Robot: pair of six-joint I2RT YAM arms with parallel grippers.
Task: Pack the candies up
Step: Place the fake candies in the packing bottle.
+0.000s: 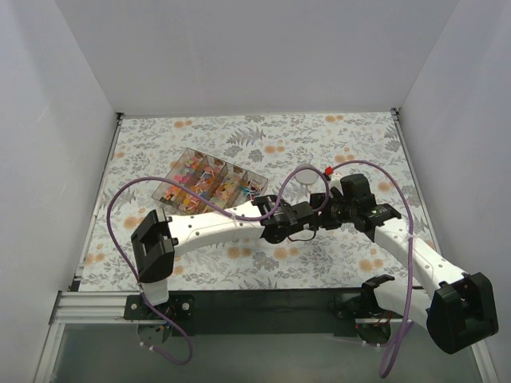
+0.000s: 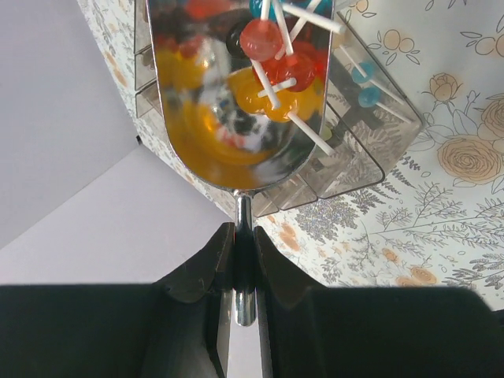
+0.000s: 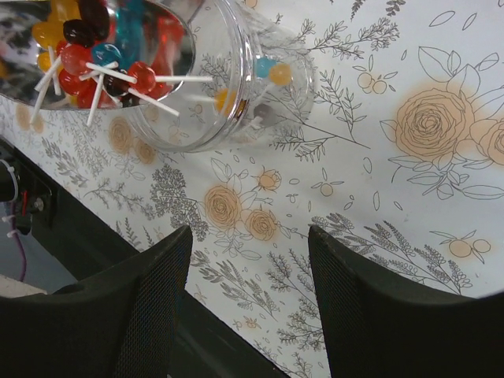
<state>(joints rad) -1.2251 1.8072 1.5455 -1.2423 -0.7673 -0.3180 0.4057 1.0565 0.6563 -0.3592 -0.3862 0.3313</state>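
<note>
My left gripper (image 2: 244, 233) is shut on the thin handle of a metal scoop (image 2: 197, 134). The scoop's bowl holds candies (image 2: 261, 38): round red, orange and dark sweets on white sticks. In the right wrist view the scoop (image 3: 16, 20) and its candies (image 3: 75, 57) sit at the mouth of a clear jar (image 3: 236, 87) standing upright, with a blue and an orange sweet inside. My right gripper (image 3: 248, 236) hangs open over bare tablecloth, near side of the jar, holding nothing.
A clear compartment box (image 1: 239, 171) with many coloured candies (image 1: 200, 182) stands left of centre on the flowered tablecloth (image 1: 351, 144). The round jar (image 1: 307, 177) stands right of it. Purple cables (image 1: 120, 203) loop over both arms. White walls enclose three sides.
</note>
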